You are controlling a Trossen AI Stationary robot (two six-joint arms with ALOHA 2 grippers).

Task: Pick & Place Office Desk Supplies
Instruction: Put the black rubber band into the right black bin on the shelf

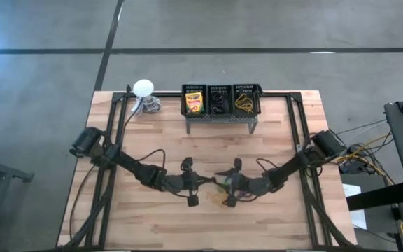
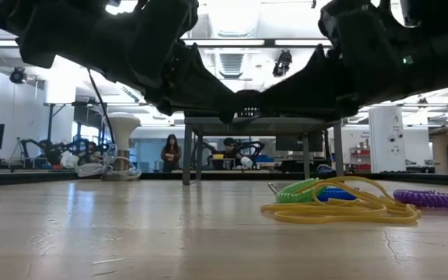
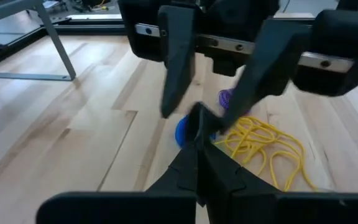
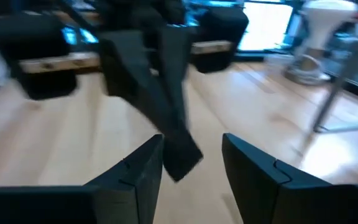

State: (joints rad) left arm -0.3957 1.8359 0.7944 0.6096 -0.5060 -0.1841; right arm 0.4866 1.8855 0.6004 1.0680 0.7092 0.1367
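- Your left gripper hangs low over the middle of the wooden table; in its own wrist view its two dark fingers lie pressed together with a small dark thing between them.
- Your right gripper faces it almost tip to tip, its fingers spread apart with the left gripper's dark tips in the gap.
- Just beneath and beside the two tips you have the loose pile: a tangle of yellow rubber bands, a green ring and a blue ring touching it, and a purple ring just beyond.
- Neither claw touches the pile that you can see.
- Well ahead of both claws stands the three-bin black rack, holding a crayon box, dark rings and more yellow bands.
- Left of the rack sits a white ball on a grey coil.
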